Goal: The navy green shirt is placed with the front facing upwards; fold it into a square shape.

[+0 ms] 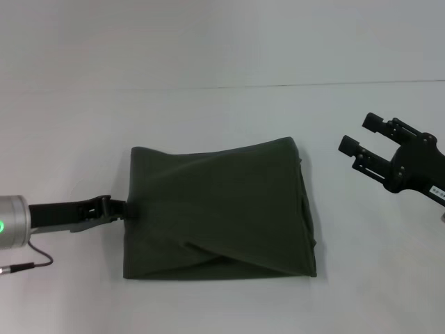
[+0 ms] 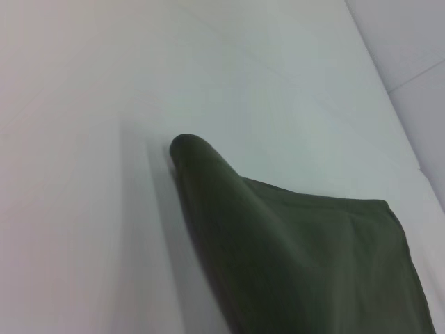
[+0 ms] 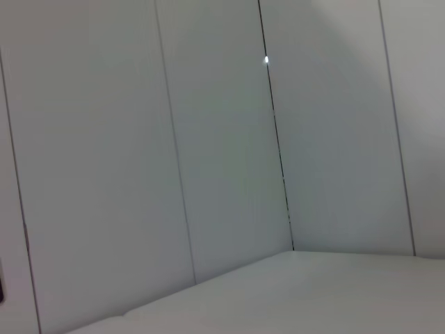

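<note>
A plain white table (image 1: 222, 306) meets a pale panelled wall (image 3: 208, 139). The shirt (image 1: 219, 212) lies folded into a rough square at the middle, lettering hidden. The left gripper (image 1: 124, 207) pinches its left edge; the right gripper (image 1: 361, 136) hovers open, well apart.

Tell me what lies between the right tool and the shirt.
Nothing: in the head view, only bare table separates the right tool from the shirt.
</note>
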You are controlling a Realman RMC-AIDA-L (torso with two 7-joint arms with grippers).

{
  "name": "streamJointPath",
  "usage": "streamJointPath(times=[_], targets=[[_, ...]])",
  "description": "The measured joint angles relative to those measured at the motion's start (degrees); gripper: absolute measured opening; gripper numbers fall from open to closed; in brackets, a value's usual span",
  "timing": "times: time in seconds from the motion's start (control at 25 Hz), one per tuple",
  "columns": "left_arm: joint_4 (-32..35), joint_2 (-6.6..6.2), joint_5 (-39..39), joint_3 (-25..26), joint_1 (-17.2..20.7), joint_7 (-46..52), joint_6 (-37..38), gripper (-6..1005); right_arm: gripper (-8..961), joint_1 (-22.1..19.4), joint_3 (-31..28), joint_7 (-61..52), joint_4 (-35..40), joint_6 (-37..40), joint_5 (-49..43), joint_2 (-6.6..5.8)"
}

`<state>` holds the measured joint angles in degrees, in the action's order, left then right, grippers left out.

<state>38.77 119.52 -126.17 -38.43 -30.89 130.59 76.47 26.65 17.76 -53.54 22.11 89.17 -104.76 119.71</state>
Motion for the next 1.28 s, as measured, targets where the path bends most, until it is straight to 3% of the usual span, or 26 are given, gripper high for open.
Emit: streamJointPath(times=[0.2, 0.84, 1.08, 1.28], targets=[[0.6, 0.05, 0.0, 1.5, 1.1, -0.8, 1.5, 50, 733, 0.7, 0.4, 0.0, -0.7, -0.6, 0.0, -0.01], [1.0, -0.01, 0.1, 7.7, 2.1, -5.2, 4.1, 174, 735, 1.5, 0.9, -0.2, -0.8, -1.5, 0.0, -0.01], [2.9, -0.41, 0.4, 12.5, 3.2, -10.1, 4.1, 404, 738, 1.4, 1.5, -0.1, -0.5, -1.5, 0.2, -0.01], [5.9, -0.13, 3.8, 15.9, 4.2, -21.5, 7.3, 519, 741, 1.2, 2.3, -1.5, 1.0, -0.9, 0.0, -0.42]])
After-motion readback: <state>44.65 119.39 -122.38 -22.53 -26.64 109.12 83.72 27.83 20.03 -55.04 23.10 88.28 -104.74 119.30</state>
